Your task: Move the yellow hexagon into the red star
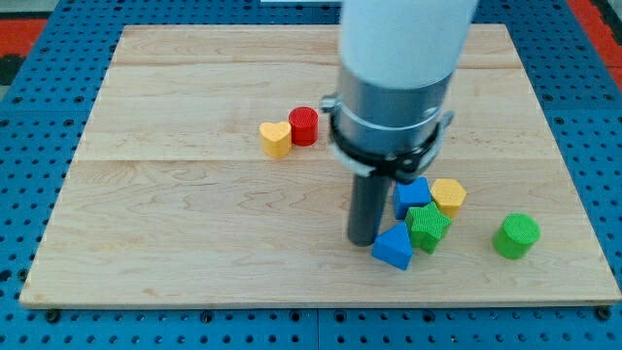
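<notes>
The yellow hexagon (pixel 449 195) lies right of centre, touching the right side of a blue cube (pixel 411 196). A green star (pixel 428 226) sits just below these two, and a blue triangular block (pixel 393 247) lies at its lower left. My tip (pixel 363 241) rests on the board just left of the blue triangular block, touching it or nearly so, and well left of the hexagon. No red star shows; the only red block I see is a red cylinder (pixel 303 126) at the upper left. The arm's wide body hides the board above the cluster.
A yellow heart (pixel 275 138) touches the red cylinder's left side. A green cylinder (pixel 515 236) stands alone near the board's right edge. The wooden board (pixel 175 224) lies on a blue perforated table.
</notes>
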`<state>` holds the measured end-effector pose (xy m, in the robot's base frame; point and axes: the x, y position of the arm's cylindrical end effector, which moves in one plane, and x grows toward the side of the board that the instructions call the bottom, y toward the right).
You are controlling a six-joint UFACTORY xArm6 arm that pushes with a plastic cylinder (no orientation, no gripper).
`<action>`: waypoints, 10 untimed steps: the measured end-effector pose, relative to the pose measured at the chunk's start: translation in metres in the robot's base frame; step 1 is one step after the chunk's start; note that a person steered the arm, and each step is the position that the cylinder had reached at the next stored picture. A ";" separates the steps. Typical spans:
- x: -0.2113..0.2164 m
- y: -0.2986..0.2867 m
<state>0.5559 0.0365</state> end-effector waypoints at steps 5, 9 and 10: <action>0.030 0.229; -0.031 0.134; -0.066 0.134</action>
<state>0.4903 0.1703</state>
